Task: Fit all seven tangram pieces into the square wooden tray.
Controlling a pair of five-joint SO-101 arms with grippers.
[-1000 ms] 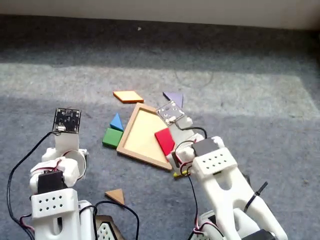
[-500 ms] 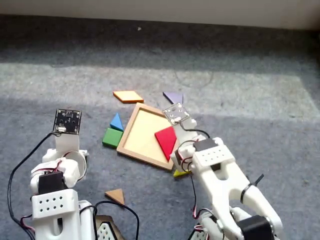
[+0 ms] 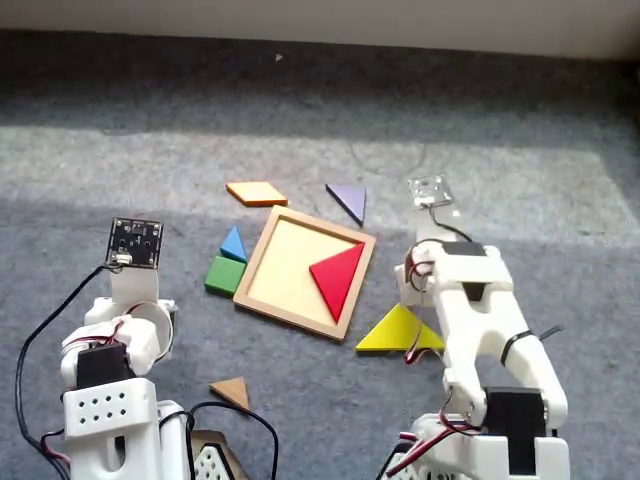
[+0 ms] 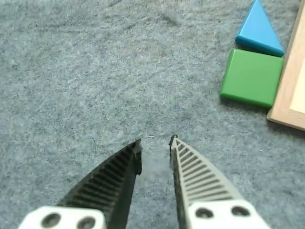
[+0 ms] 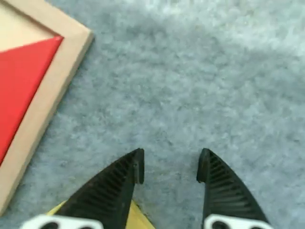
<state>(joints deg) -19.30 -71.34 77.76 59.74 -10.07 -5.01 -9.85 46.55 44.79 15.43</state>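
Over the grey bench (image 3: 520, 120), the right arm (image 3: 470, 300) has drawn back off the square wooden tray (image 3: 258, 262) to its right. The right jaws are about half open and empty. The left jaws are slightly parted and hold nothing. There is one tray and seven pieces. The red triangle (image 3: 337, 276) now lies flat in the tray's right corner. Outside lie the yellow triangle (image 3: 395, 330), purple triangle (image 3: 349, 200), orange parallelogram (image 3: 256, 192), green square (image 3: 226, 274), blue triangle (image 3: 234, 243) and brown triangle (image 3: 232, 392). The yellow triangle, earlier nearly covered, now hides only one corner behind the arm.
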